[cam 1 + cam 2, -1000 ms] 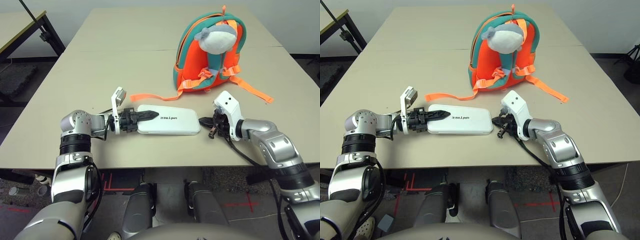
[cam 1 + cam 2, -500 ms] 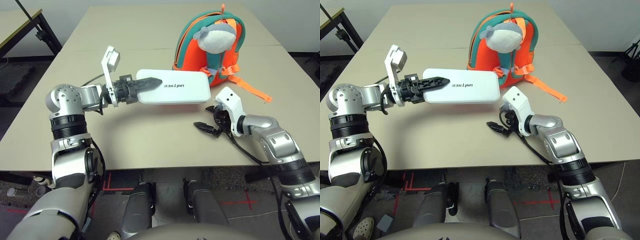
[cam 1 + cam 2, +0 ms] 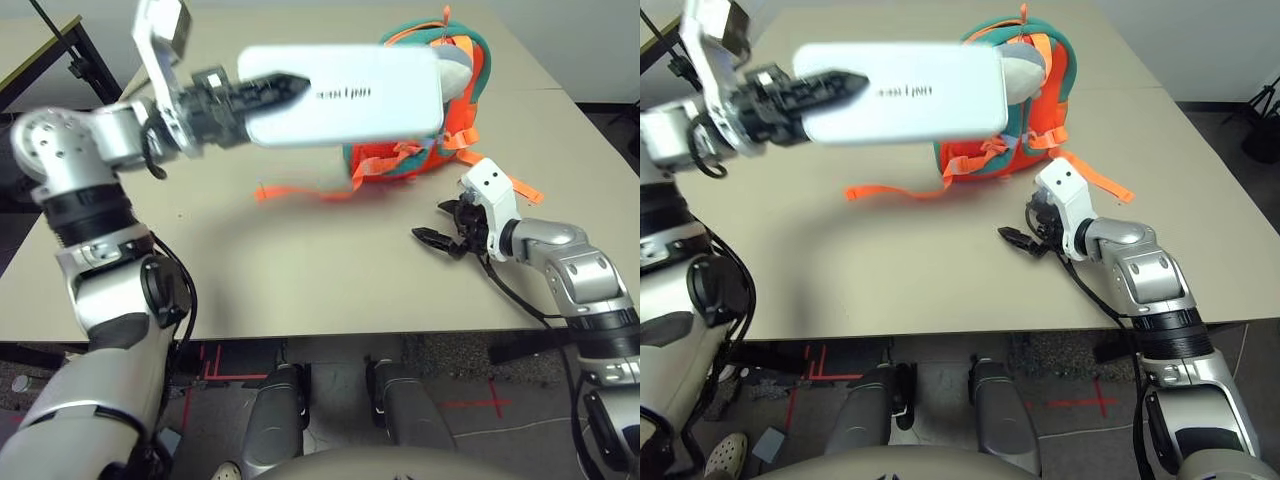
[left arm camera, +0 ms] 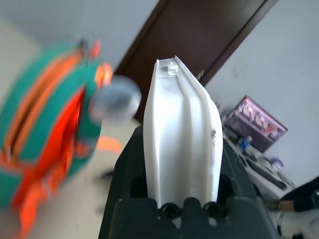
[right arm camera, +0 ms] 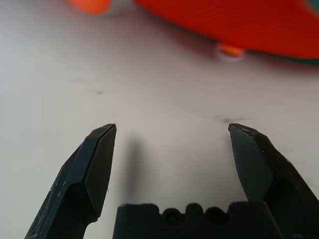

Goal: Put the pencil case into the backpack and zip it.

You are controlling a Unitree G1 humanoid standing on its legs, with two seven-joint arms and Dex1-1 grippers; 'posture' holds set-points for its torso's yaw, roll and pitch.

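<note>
Pencil case (image 3: pixel 340 95) clamped at one end by left gripper (image 3: pixel 262 92), held aloft at 11 o'clock, overlapping the backpack (image 3: pixel 455 110) at 1. Right gripper (image 3: pixel 440 240) spread wide, empty, at 3. Best to keep the case level and find the opening before lowering.

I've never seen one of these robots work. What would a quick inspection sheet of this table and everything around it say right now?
Surface: beige table, bare in front of the robot.
Job's things: white pencil case held in the air above the table, level, in front of the backpack; the backpack stands upright at the far side, one orange strap trailing on the table.
Clutter: nothing seen.
Grippers: left gripper shut on the pencil case's end; right gripper open, empty, low over the table near the backpack.
Cables: black cable along the right forearm.
Surroundings: another table at far left; red floor marks below.
</note>
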